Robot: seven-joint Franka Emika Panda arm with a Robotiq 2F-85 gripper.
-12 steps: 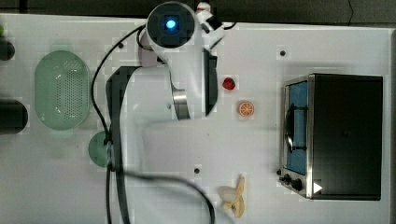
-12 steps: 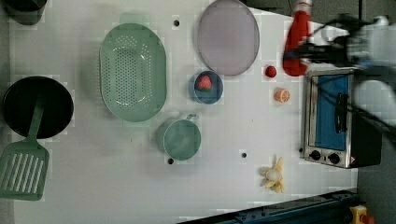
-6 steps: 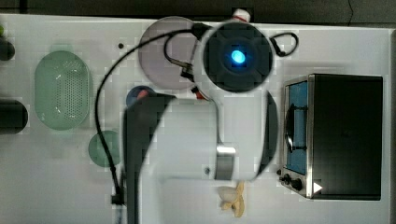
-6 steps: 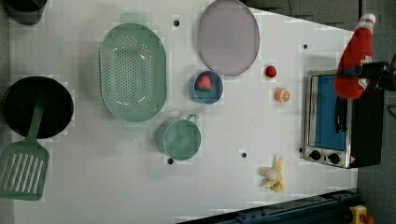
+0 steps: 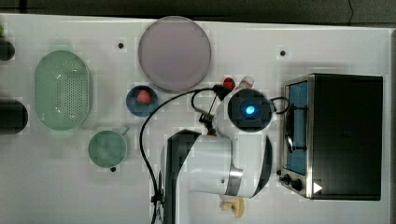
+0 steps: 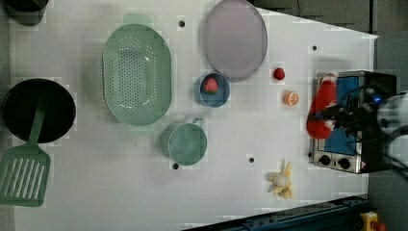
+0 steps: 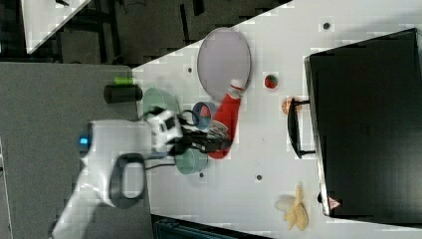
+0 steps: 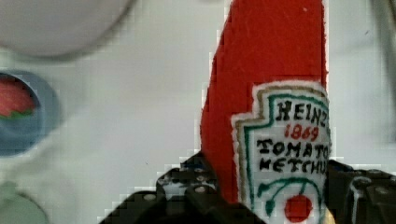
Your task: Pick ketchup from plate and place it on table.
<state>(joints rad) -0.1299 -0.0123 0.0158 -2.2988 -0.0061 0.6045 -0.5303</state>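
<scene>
While gripped point(image 7: 219, 142): ketchup point(image 7: 226, 122) off plate point(image 7: 221, 59).

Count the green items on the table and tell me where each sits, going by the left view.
3: the basket beside the plate, the cup just below it, the spatula at the bottom-left corner. Others may be hidden.

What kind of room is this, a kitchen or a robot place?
Probably a robot test bench set up like a pretend kitchen. A white table with screw holes carries a toaster oven, a green basket and toy food, and a robot arm holds a ketchup bottle.
</scene>
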